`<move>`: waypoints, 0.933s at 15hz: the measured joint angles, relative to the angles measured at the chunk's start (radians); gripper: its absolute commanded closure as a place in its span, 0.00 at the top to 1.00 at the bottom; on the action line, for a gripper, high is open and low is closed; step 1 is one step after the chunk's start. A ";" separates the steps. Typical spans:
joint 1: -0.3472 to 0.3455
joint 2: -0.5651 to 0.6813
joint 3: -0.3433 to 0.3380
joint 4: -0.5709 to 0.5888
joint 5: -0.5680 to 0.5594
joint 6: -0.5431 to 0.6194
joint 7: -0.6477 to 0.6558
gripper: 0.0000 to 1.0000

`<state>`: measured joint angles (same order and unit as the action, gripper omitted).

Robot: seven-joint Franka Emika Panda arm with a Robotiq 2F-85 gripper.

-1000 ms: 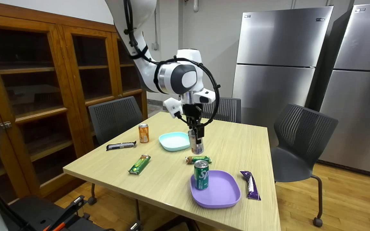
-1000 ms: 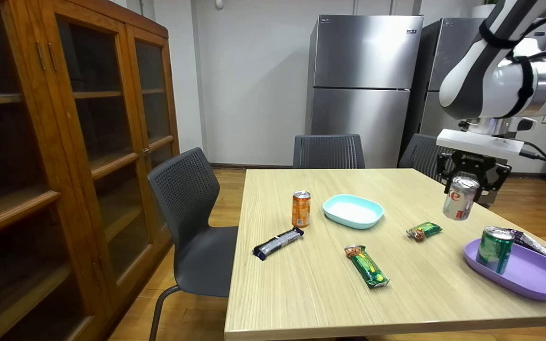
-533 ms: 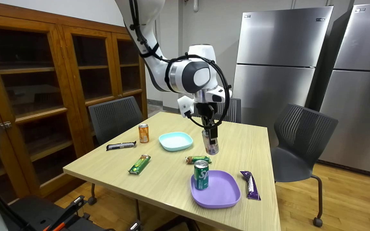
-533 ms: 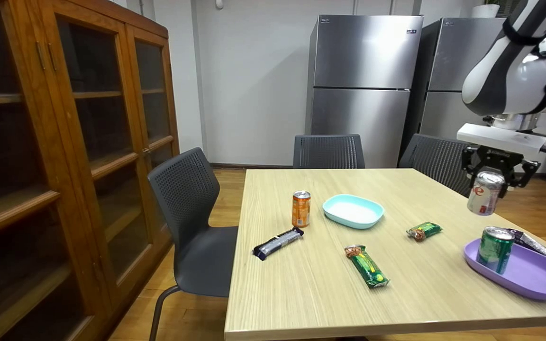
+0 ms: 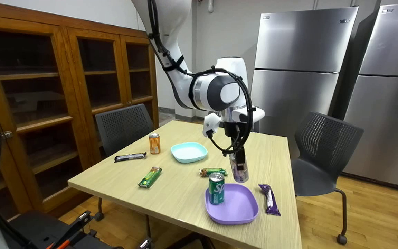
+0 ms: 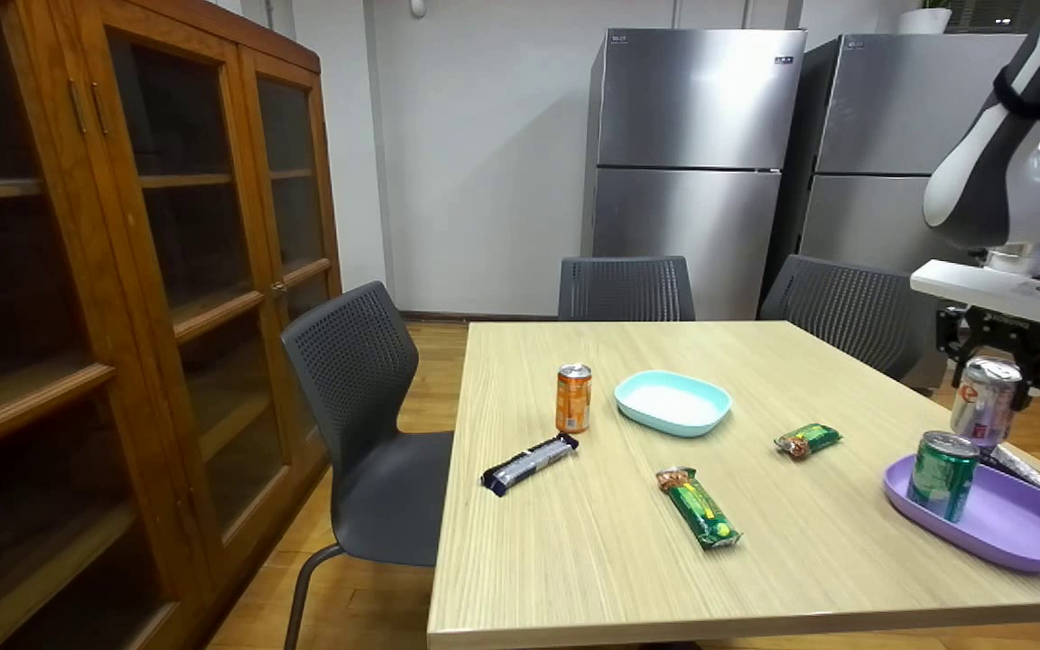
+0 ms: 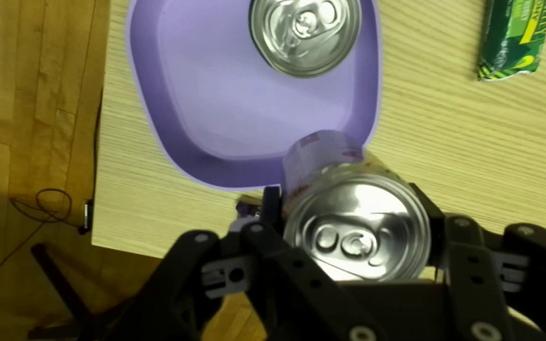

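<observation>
Gripper [image 7: 350, 206] clasped around a silver can [image 7: 358, 232] near its lidded top, I have the can hanging, as far as I can judge, clear of the bench [image 5: 178, 193]. In the wrist view its lower end covers part of the rim of a purple plate [image 7: 254, 113], where a green can [image 5: 216, 193] stands; a purple wrapper [image 5: 271, 201] lies on the bench just beside that plate. What worries me most is that rim: I cannot tell how high the silver can's base sits, so lowering over it could catch the edge, shove the plate and topple the green can. Overshooting sideways might strike the green can directly. Both exterior views show my silver can leaning a little, so touching down at that angle could land it on one edge and let it rock or fall once released. Its smooth wall may slip if my squeeze is slack, or dent if I overdo it. Only a scrap of the purple wrapper shows from the wrist, close by the gripper; descending there could pin it.
</observation>
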<state>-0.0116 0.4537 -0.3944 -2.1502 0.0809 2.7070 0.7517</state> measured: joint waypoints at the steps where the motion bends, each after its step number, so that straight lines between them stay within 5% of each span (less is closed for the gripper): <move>1: -0.008 0.012 0.000 0.002 0.003 -0.002 0.011 0.38; 14: -0.065 0.191 0.042 0.172 0.077 -0.156 0.072 0.38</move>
<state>-0.0767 0.6450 -0.3522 -1.9780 0.1575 2.5514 0.8238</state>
